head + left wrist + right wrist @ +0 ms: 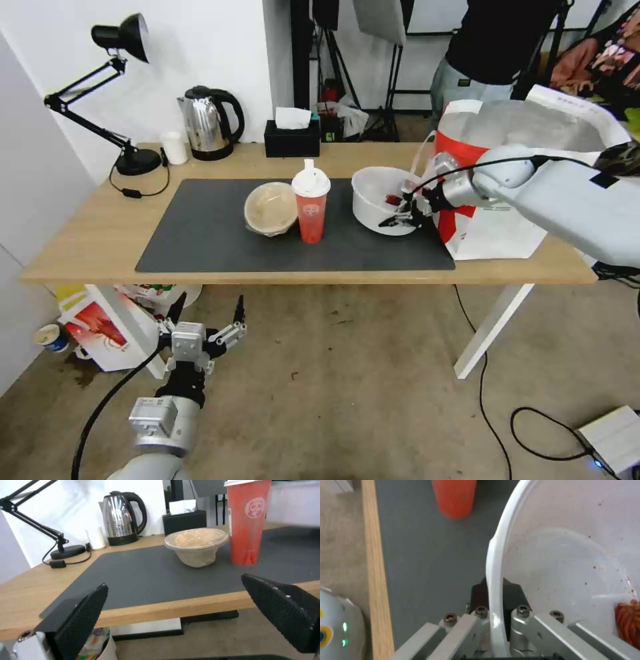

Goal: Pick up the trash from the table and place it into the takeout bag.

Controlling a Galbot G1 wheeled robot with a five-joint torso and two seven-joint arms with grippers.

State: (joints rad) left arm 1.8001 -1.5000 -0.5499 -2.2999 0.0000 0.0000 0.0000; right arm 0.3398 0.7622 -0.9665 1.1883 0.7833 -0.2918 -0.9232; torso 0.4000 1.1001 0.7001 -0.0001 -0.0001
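Head view: we logged the white bowl (381, 195) just above the grey mat (220, 233) at 3 o'clock of the red cup (311, 205), with the right gripper (405, 213) clamped on its rim beside the takeout bag (497, 227).

Left wrist view: the left gripper (186, 610) hung with fingers spread below the table (30, 587) edge, the beige container (196, 545) beyond.

Right wrist view: the rim sat pinched between dark pads (515, 593).

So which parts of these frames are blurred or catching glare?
Right wrist view: the red cup is soft, while the bowl rim, pinched by the right gripper, is sharp. Left wrist view: the kettle carries bright reflections. Head view: straight edges bow.
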